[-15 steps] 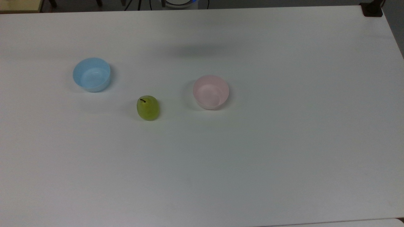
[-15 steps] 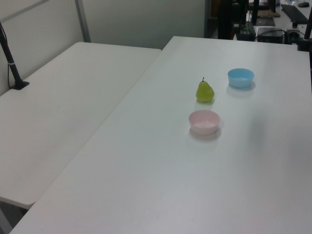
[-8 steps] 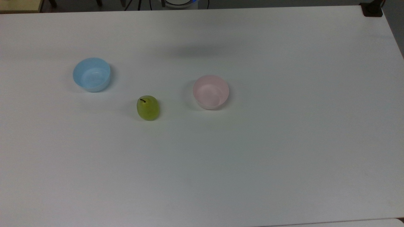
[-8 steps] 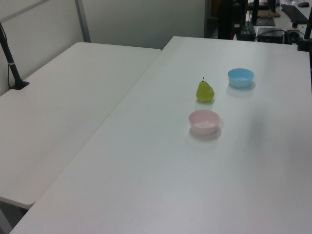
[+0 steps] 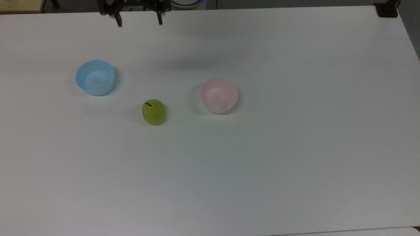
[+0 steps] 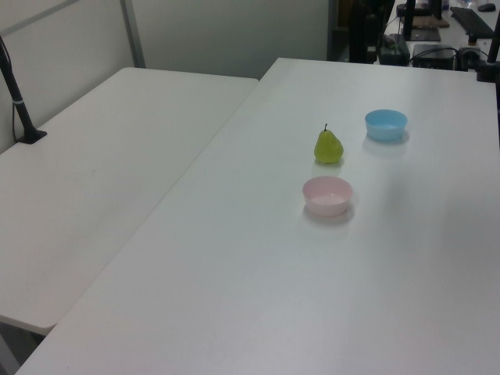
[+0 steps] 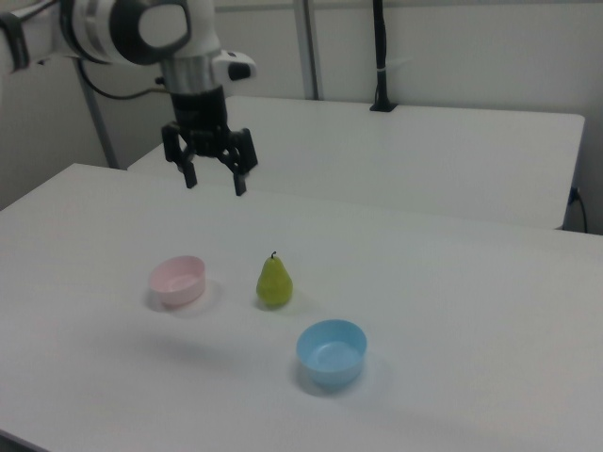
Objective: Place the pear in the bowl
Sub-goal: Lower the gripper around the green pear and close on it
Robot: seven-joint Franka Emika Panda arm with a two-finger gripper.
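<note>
The yellow-green pear [image 5: 154,112] [image 6: 329,146] [image 7: 274,282] stands upright on the white table, stem up, between two bowls. The pale pink bowl [image 5: 219,96] [image 6: 327,195] [image 7: 178,280] sits to the pear's right in the top view, with nothing inside it. My gripper [image 5: 139,19] [image 7: 215,181] hangs open high above the table, near the top view's upper edge, well apart from the pear and the bowl. Nothing is between its fingers.
A light blue bowl [image 5: 95,77] [image 6: 386,124] [image 7: 331,352] sits to the pear's left in the top view. A second white table [image 6: 101,172] adjoins at the left view's left. A black clamp [image 5: 387,9] grips the table's corner.
The gripper has come into the top view at its upper edge. The pear and both bowls have not moved.
</note>
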